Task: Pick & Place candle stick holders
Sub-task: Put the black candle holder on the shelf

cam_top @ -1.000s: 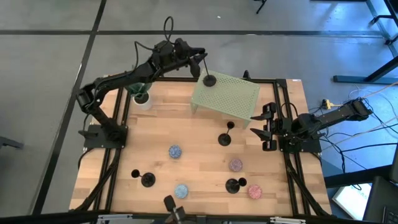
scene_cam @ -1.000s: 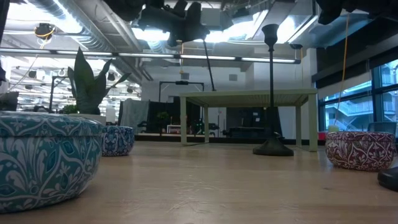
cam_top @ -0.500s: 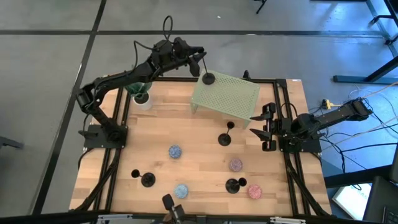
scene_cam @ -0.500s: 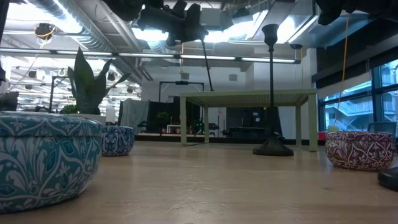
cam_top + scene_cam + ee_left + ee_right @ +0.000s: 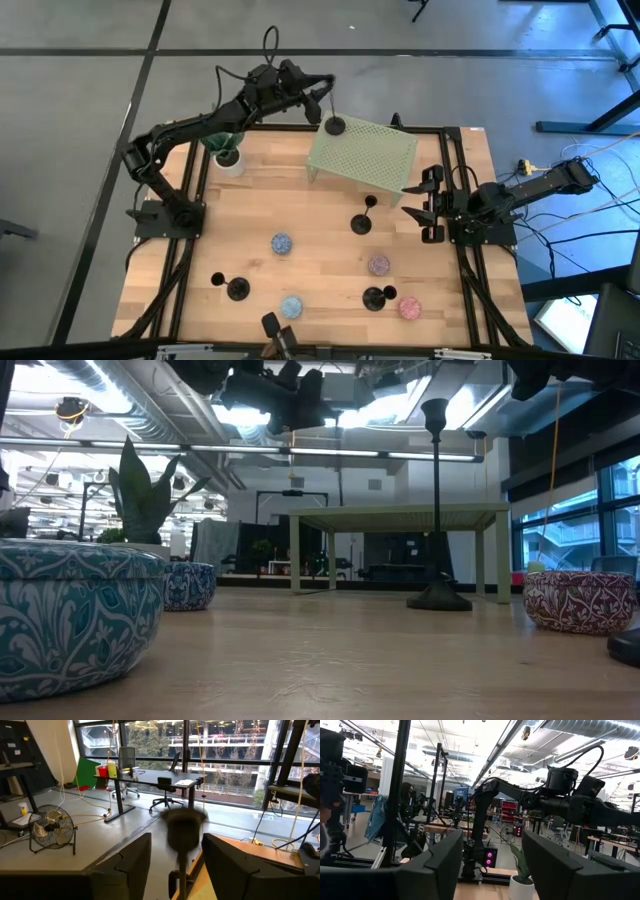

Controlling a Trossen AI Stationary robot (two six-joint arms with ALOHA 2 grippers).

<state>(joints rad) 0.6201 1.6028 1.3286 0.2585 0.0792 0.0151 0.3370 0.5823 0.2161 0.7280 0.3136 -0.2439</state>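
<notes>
One black candle stick holder stands with its round base (image 5: 335,127) on the far left corner of a pale green perforated stand (image 5: 370,158). My left gripper (image 5: 323,93) hovers over it, open. In the left wrist view the blurred cup (image 5: 185,825) and thin stem (image 5: 181,880) show in the gap between the fingers, apart from both. Three more holders stand on their bases on the table: one mid-table (image 5: 362,222), which also shows in the low view (image 5: 437,500), one near left (image 5: 233,288) and one near right (image 5: 373,296). My right gripper (image 5: 425,205) waits open at the table's right edge.
Several small patterned bowls sit on the table: blue (image 5: 281,242), purple (image 5: 378,265), light blue (image 5: 291,307) and pink (image 5: 409,307). A plant in a white pot (image 5: 227,157) stands at the far left. Bare wood lies between the stand and the bowls.
In the low view, the thin stem that slanted from the stand's top up to my left gripper now shows only faintly there. Both arms have kept their places.
</notes>
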